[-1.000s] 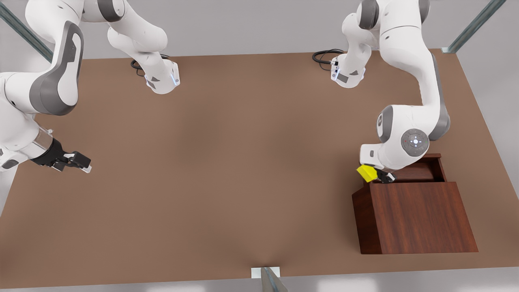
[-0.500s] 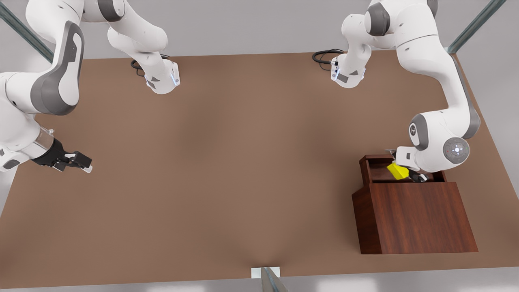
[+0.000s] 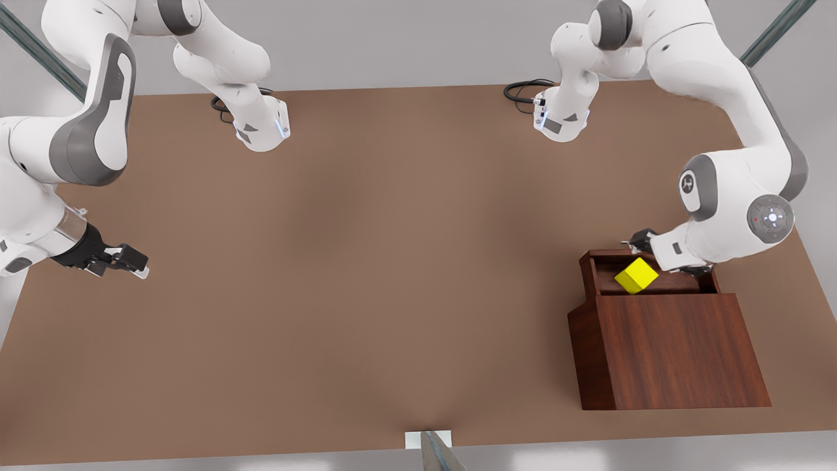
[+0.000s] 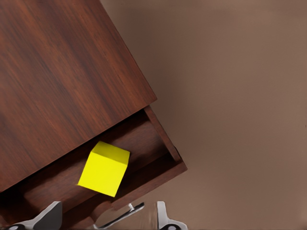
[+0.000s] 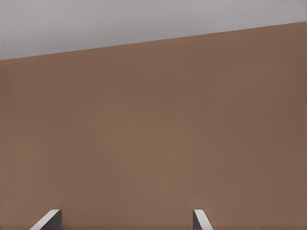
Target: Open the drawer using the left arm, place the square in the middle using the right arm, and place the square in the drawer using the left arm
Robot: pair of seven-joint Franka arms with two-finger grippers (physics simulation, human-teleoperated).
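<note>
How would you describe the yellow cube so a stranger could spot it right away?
Find the dark wooden cabinet at the front view's right. Its drawer is pulled open toward the arm bases, and the cube lies inside, beside the left hand. It is the one bright yellow thing among brown wood.

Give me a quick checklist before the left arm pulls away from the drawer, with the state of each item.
1. Square inside the drawer: ok, it lies in the tray.
2. Left hand let go of the square: ok, fingers spread, cube apart from them.
3. Drawer open: ok, pulled out of the cabinet.
4. Square lying flat: cannot tell, it looks tilted in the front view.
5. Left hand free of the handle: cannot tell, the bar sits between the fingers.
6. Right hand out of the way: ok, waiting open at the front view's left.
</note>
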